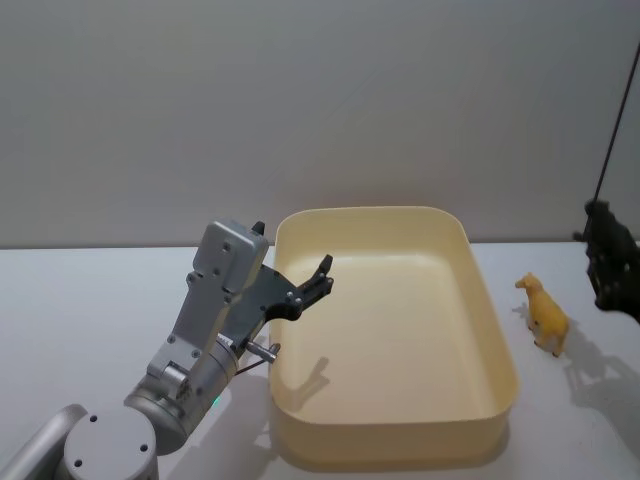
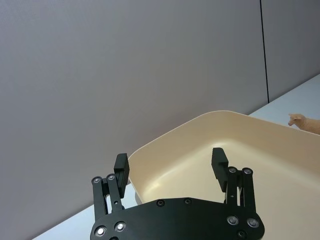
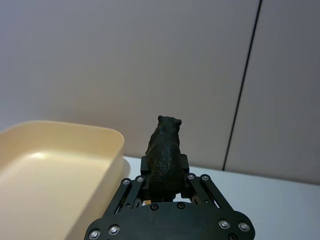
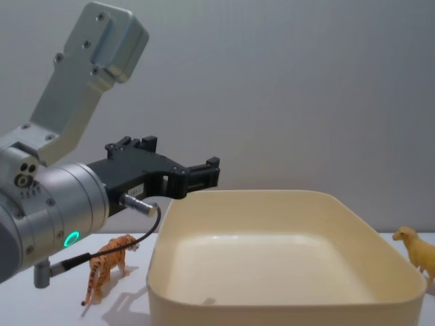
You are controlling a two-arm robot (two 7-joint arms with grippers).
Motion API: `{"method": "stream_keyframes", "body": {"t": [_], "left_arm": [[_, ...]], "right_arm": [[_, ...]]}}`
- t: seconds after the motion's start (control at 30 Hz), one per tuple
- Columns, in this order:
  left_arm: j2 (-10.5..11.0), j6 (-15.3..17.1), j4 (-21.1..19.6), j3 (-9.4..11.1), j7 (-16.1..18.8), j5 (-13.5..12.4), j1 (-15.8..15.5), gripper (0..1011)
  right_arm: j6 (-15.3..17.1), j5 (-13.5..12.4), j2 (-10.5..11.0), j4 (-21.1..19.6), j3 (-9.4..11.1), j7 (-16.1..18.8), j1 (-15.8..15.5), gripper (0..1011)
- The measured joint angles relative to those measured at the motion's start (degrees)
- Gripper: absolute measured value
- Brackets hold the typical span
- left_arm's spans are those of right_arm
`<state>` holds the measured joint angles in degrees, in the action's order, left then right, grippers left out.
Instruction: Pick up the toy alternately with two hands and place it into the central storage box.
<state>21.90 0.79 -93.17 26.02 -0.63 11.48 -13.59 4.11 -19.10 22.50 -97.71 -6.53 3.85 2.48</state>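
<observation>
The cream-yellow storage box (image 1: 497, 330) stands in the middle of the table and looks empty. My left gripper (image 1: 318, 280) hovers open over the box's left rim with nothing between its fingers (image 2: 121, 166). In the chest view the left gripper (image 4: 204, 171) reaches in above the rim of the box (image 4: 272, 197). At the right edge of the head view, my right gripper (image 1: 612, 268) hangs above the table. The right gripper (image 3: 165, 169) is shut on a black toy bear (image 3: 164, 147), to the right of the box (image 3: 75, 145).
A yellow toy animal (image 1: 544, 314) stands on the table right of the box, also visible as the yellow animal (image 4: 419, 252). An orange toy tiger (image 4: 107, 266) stands left of the box, under my left arm. A wall rises behind the table.
</observation>
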Motion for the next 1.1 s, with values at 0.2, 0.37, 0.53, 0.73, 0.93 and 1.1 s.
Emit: {"method": "stream_keyframes", "body": {"t": [0.2,0.37,0.53,0.73,0.93,1.1], "left_arm": [[0.0,0.0,0.0,0.0,0.0,0.0,0.0,1002],[0.0,0.0,0.0,0.0,0.0,0.0,0.0,1002],[0.0,0.0,0.0,0.0,0.0,0.0,0.0,1002],[0.0,0.0,0.0,0.0,0.0,0.0,0.0,1002],[0.0,0.0,0.0,0.0,0.0,0.0,0.0,1002],[0.0,0.0,0.0,0.0,0.0,0.0,0.0,1002]], "right_arm": [[1.4,-1.2,-0.8,-1.9,-0.3,3.0,2.2,278],[3.3,-1.6,-1.8,-2.5,-1.1,5.4,4.4,278],[6.8,-1.7,-3.5,-2.0,-2.3,8.5,7.4,279],[10.9,-0.8,-5.5,-0.3,-3.9,11.3,10.5,279],[15.4,0.9,-7.5,2.5,-5.8,13.3,13.1,278],[17.7,2.5,-8.9,4.9,-7.1,13.7,14.7,278]]}}
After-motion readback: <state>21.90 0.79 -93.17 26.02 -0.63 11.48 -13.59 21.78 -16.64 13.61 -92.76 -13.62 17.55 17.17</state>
